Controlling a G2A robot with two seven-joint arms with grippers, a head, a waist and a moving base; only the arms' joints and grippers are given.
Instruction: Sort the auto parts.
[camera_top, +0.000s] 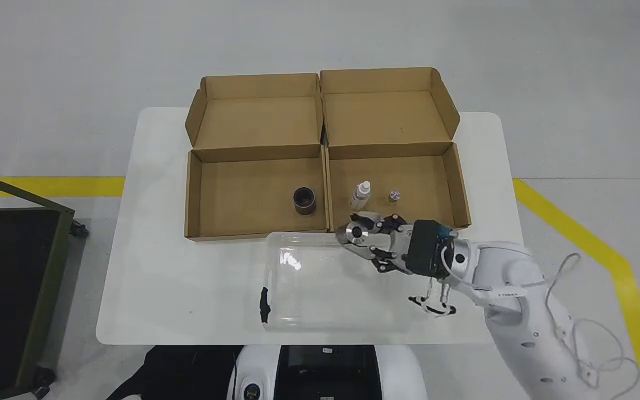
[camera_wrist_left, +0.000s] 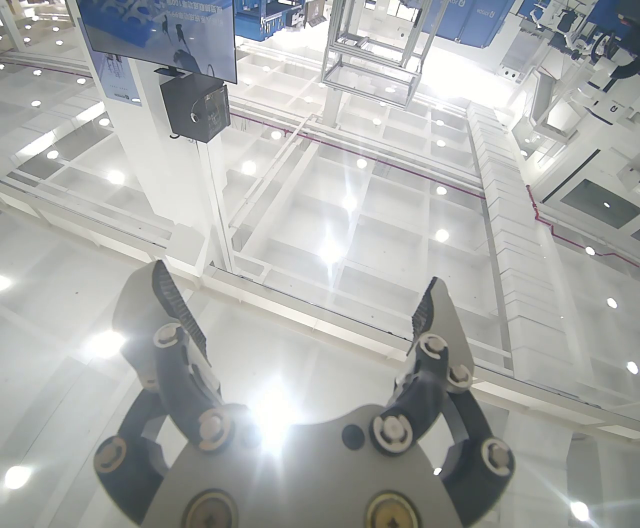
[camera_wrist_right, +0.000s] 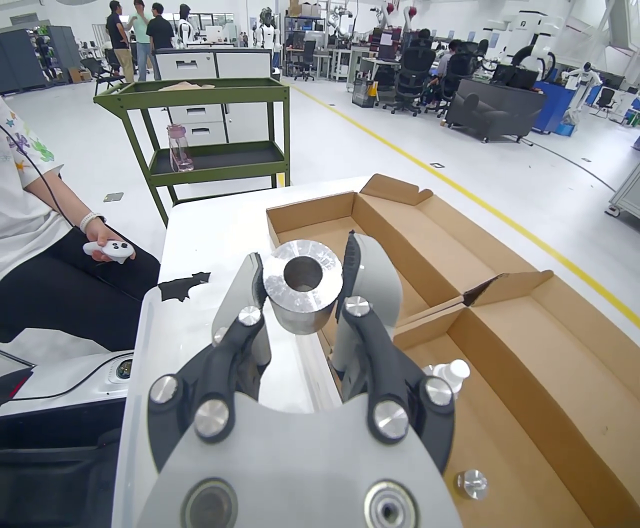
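Steel, thick-walled and bored through the middle, the metal ring (camera_wrist_right: 300, 295) sits clamped between the fingertips of the right gripper (camera_wrist_right: 303, 257), held by its curved side with the bore facing up; it hangs over the middle of the clear tray's far edge, just short of the front walls of the two cardboard boxes and close to the seam between them; the left box (camera_top: 240, 200) holds a dark ring (camera_top: 304, 200), the right box (camera_top: 430, 190) a white bottle (camera_top: 360, 194) and a small silver piece (camera_top: 394, 194), all on the white bench (camera_top: 150, 250); the left gripper (camera_wrist_left: 297, 280) is spread wide and empty, pointing up at the ceiling; the likely trouble lies in the grip and the drop; only the tips bear on a smooth round wall, so a heavy-looking part could twist or slide out during the carry; the cardboard front wall stands just ahead, and a low pass could catch it and shove a box; the ring hovers near the divide, so a release there could land it on the shared wall or in the wrong box; let go from too high over the right box, it could topple the bottle.
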